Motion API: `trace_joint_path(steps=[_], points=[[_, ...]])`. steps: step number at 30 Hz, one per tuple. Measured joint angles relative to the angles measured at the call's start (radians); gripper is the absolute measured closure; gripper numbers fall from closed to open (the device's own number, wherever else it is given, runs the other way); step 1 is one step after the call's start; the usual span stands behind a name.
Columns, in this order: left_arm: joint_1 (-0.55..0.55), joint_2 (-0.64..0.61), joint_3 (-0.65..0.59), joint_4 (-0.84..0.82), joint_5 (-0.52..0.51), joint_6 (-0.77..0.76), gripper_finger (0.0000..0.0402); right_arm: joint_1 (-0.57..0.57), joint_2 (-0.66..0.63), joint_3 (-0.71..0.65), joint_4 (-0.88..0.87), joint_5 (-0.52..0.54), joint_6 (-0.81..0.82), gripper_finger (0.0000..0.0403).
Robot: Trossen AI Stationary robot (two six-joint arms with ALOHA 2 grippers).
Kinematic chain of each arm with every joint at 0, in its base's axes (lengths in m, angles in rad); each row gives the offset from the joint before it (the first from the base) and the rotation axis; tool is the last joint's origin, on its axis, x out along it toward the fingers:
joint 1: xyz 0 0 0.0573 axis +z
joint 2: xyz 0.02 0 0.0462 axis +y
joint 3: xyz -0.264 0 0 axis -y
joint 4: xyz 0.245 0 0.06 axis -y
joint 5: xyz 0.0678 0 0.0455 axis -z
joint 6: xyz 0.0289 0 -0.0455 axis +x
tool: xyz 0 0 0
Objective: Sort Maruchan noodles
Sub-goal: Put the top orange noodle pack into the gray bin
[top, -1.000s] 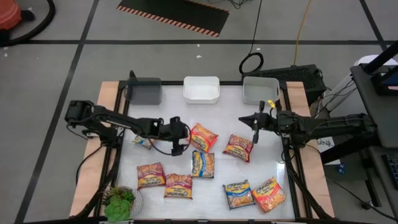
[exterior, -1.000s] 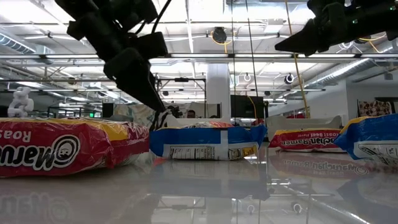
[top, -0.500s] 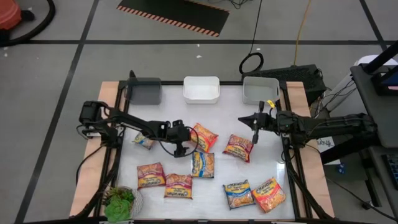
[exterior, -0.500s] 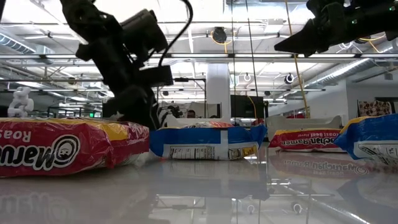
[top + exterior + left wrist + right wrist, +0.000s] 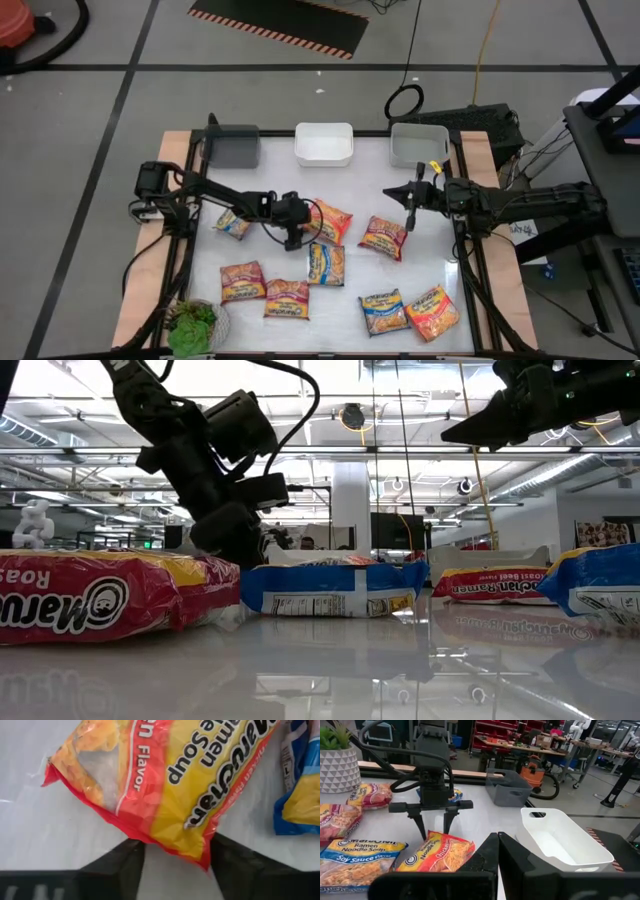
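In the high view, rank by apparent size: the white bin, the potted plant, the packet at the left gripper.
1. white bin
2. potted plant
3. orange-yellow packet at the left gripper; partly covered, so its rank against the plant is unsure.

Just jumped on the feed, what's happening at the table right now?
The left hand is down at the corner of an orange-yellow chicken-flavor Maruchan packet near mid-table, one finger on each side of that corner, jaws not yet closed on it. The right hand waits shut above the table, by a red packet. The other packets lie scattered on the table; the dark bin, white bin and clear bin at the far edge look empty.
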Motion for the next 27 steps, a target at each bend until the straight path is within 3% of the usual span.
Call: trace_joint_path(steps=[4, 9, 15, 18, 21, 27], points=[[0.007, -0.004, 0.000, -0.002, -0.013, 0.048, 0.0296, 0.000, 0.000, 0.000, 0.000, 0.000, 0.000, 0.0403], [0.009, -0.039, -0.001, -0.008, -0.106, 0.118, 0.0390, 0.000, 0.000, 0.000, 0.003, 0.000, 0.002, 0.0403], [-0.010, -0.111, -0.001, -0.011, -0.270, 0.222, 0.0398, 0.010, 0.019, 0.000, 0.168, -0.009, 0.038, 0.0403], [-0.023, -0.158, 0.006, -0.009, -0.336, 0.304, 0.0398, 0.037, 0.070, 0.008, 0.279, -0.074, 0.069, 0.0403], [-0.042, -0.195, 0.019, 0.000, -0.371, 0.449, 0.0399, 0.077, 0.160, 0.083, 0.232, -0.073, 0.097, 0.0403], [-0.101, -0.245, 0.031, 0.039, -0.463, 0.741, 0.0400, 0.123, 0.413, 0.312, 0.051, 0.028, 0.206, 0.0403]])
